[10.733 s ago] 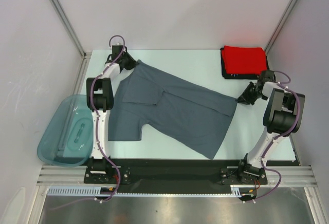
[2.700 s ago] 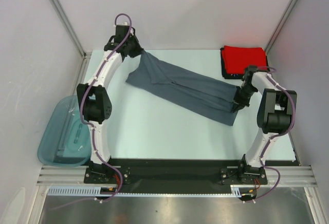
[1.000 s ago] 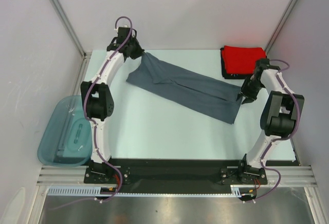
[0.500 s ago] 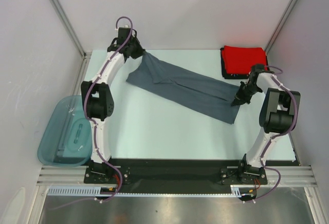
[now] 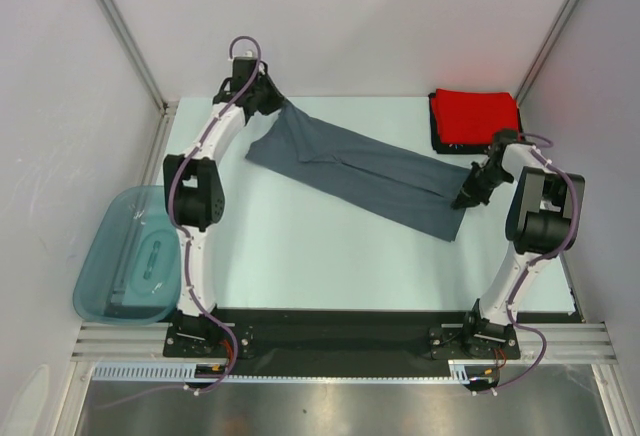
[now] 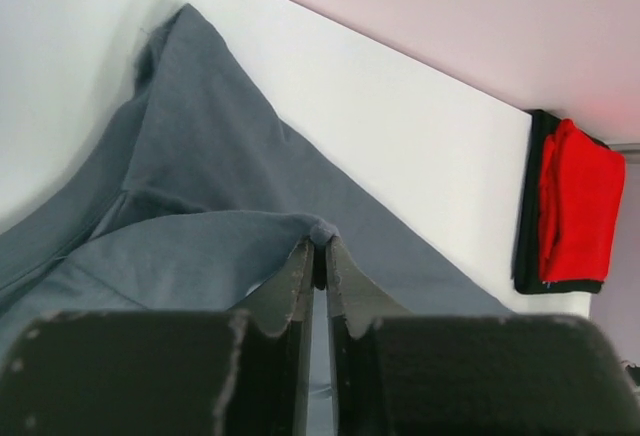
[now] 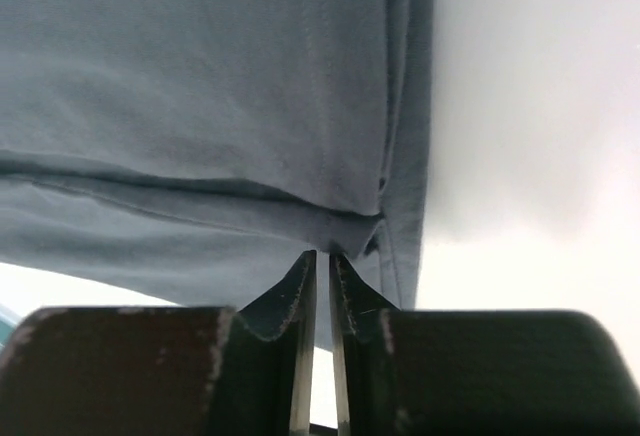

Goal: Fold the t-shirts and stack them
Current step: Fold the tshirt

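The slate blue-grey t-shirt point(image 5: 370, 171) lies on the table as a long narrow band, slanting from the back left down to the right. My left gripper point(image 5: 272, 102) is shut on its back-left corner. In the left wrist view a small bunch of cloth point(image 6: 200, 186) sits pinched at that gripper's point(image 6: 320, 246) tips. My right gripper point(image 5: 464, 199) is at the band's right end, its jaws nearly together on the layered hem point(image 7: 200, 86), which puckers at the tips point(image 7: 322, 256). The folded red t-shirt point(image 5: 475, 116) rests on the folded black one point(image 5: 470, 147) at the back right.
A translucent teal tub point(image 5: 130, 256) sits off the table's left edge. The pale table point(image 5: 300, 246) ends at white walls behind and on both sides. The red and black stack point(image 6: 580, 206) lies just behind the right arm.
The right gripper shifted slightly at the shirt's right end and closed a little more there. The left gripper kept its hold on the corner and nudged slightly right. The shirt, spread flat earlier, is now a narrow band.
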Available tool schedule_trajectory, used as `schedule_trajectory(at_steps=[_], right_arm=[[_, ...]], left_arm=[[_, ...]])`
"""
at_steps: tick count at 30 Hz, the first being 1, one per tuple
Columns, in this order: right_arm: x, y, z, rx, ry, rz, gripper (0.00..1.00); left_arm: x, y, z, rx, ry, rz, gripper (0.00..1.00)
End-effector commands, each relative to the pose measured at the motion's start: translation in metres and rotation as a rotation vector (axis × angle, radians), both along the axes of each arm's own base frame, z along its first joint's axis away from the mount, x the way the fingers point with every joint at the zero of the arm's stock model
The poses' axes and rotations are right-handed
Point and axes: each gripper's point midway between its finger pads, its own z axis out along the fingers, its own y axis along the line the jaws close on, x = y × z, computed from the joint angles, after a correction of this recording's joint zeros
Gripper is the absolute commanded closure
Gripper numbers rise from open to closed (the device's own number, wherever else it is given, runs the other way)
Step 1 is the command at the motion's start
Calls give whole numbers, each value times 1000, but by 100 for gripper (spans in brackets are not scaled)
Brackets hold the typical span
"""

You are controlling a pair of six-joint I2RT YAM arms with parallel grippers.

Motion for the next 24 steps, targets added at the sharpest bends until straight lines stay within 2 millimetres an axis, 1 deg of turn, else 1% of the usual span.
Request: schedule_trajectory(at_steps=[1,2,3,4,5,6,7,8,9,10,11,12,13,14,15,16,17,18,19,20,21,22,23,24], right_arm=[[8,5,40,9,-101,20,84],[7,9,45,23,-113,27,83],[7,11,50,29,-126,31,83],[6,14,54,35,-132,33,82],[6,18,61,37,-149,38,81],[6,24,65,46,-159,48,80],[6,30,66,54,-161,51,79],[7,37,71,70,-172,57,78],[9,48,72,80,-184,83,77],[12,55,74,87,-194,94,76],[14,64,73,107,-192,98,75],[20,80,73,118,-212,134,75],[25,90,74,133,-222,147,74],[34,103,82,161,-246,166,70],[40,127,75,188,-242,211,68],[45,142,75,214,-248,231,64],[56,158,84,266,-264,227,64],[70,173,82,304,-299,232,63],[73,196,85,350,-320,258,63],[77,211,89,406,-332,258,64],[90,228,97,451,-389,246,67],[94,239,89,474,-381,247,69],[91,260,90,507,-384,281,70],[99,272,94,541,-407,276,71]], left_arm=[[11,-7,10,-44,-64,-46,87],[11,-10,5,-41,-61,-71,74],[9,-14,5,-42,-60,-104,69],[11,-13,14,-27,-77,-108,64],[5,-9,18,23,-79,-126,54],[3,-5,25,55,-90,-129,50],[2,6,26,110,-92,-97,46],[-7,15,42,165,-104,-97,42],[-11,22,44,196,-99,-75,40],[-18,35,37,223,-68,-49,39],[-24,40,37,222,-59,-38,40],[-37,48,36,218,-40,-33,40],[-45,45,34,193,-30,-57,41],[-49,44,31,176,-31,-67,45],[-61,44,18,166,1,-82,48],[-66,42,13,153,11,-96,50],[-70,39,7,132,15,-115,54],[-78,42,-12,114,61,-119,55],[-78,41,-18,86,65,-124,57],[-82,36,-25,50,77,-157,57],[-83,40,-34,28,96,-159,58],[-81,38,-51,7,120,-172,59],[-79,34,-53,-20,111,-205,62],[-72,32,-54,-22,105,-212,62]])
